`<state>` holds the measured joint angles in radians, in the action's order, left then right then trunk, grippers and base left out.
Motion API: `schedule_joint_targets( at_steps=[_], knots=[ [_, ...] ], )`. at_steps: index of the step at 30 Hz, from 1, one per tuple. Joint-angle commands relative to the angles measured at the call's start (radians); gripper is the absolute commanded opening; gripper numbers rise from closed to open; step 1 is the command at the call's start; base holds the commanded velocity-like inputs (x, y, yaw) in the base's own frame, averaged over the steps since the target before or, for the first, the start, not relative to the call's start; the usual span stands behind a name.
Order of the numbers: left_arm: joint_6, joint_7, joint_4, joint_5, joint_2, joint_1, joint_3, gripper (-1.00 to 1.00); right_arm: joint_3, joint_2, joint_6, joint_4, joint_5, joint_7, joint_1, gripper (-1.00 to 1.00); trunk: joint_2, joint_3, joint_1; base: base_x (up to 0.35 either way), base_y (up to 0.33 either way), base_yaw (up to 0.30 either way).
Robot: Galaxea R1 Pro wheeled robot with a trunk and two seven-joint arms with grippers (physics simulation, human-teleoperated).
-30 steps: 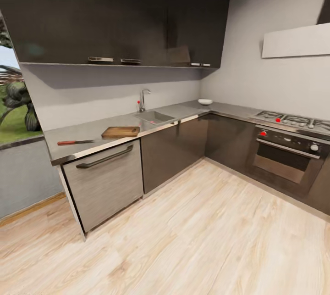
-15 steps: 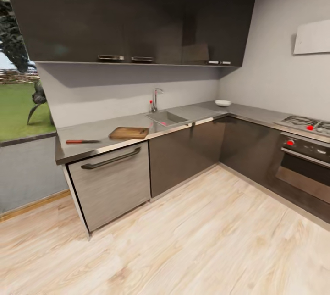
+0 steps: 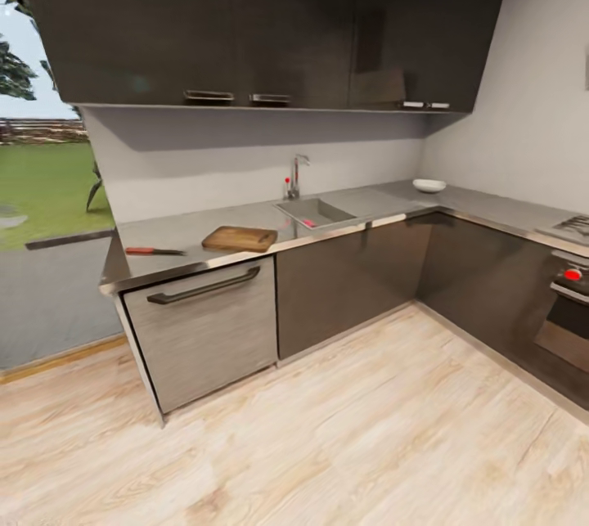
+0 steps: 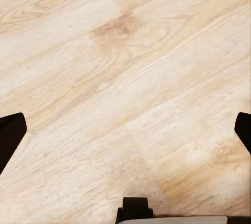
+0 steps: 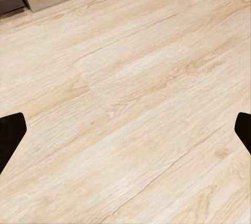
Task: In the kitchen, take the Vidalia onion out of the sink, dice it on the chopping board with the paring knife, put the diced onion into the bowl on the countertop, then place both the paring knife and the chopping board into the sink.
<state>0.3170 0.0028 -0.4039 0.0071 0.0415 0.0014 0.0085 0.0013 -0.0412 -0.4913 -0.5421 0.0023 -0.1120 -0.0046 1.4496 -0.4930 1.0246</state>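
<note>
The grey countertop (image 3: pixel 196 225) runs along the far wall. On it lies the brown chopping board (image 3: pixel 240 238), and to its left the paring knife (image 3: pixel 153 251) with its reddish handle. Right of the board is the sink (image 3: pixel 315 213) with its chrome faucet (image 3: pixel 296 176). A small reddish spot in the basin looks like the Vidalia onion (image 3: pixel 308 222). The white bowl (image 3: pixel 429 185) stands near the counter's corner. My left gripper (image 4: pixel 125 135) and right gripper (image 5: pixel 125 135) hang open over the wooden floor, each with dark fingertips (image 4: pixel 10 135) far apart and nothing between them.
Dark cabinets hang above the counter and stand below it. A grey drawer front with a long handle (image 3: pixel 204 287) sits under the board. An oven with a red knob (image 3: pixel 572 274) is at the right edge. A window (image 3: pixel 45 174) is at the left. Light wooden floor (image 3: pixel 327 428) stretches before the counter.
The whole picture has slid to the right, so the camera has turned left. The hob has nearly left the right edge. Board, knife, bowl and sink stay where they were on the counter.
</note>
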Motion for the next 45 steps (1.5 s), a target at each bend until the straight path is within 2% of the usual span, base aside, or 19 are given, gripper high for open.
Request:
schedule_joint_targets(
  at_steps=[1, 17, 45],
  knots=[
    [0.001, 0.000, -0.001, 0.001, 0.000, 0.000, 0.001, 1.00, 0.000, 0.000, -0.003, 0.001, 0.001, -0.003, -0.001, 1.00, 0.000, -0.002, 0.000, 0.240, -0.236, 0.236],
    [0.002, 0.000, -0.001, 0.001, 0.000, 0.000, 0.001, 1.00, 0.000, 0.000, -0.003, 0.001, 0.001, -0.003, -0.001, 1.00, 0.000, -0.015, 0.000, 0.224, -0.238, 0.245],
    [0.002, 0.000, -0.001, 0.001, 0.000, 0.000, 0.001, 1.00, 0.000, 0.000, -0.003, 0.001, 0.001, -0.003, 0.000, 1.00, 0.000, -0.034, 0.000, 0.139, -0.266, 0.257]
  ],
)
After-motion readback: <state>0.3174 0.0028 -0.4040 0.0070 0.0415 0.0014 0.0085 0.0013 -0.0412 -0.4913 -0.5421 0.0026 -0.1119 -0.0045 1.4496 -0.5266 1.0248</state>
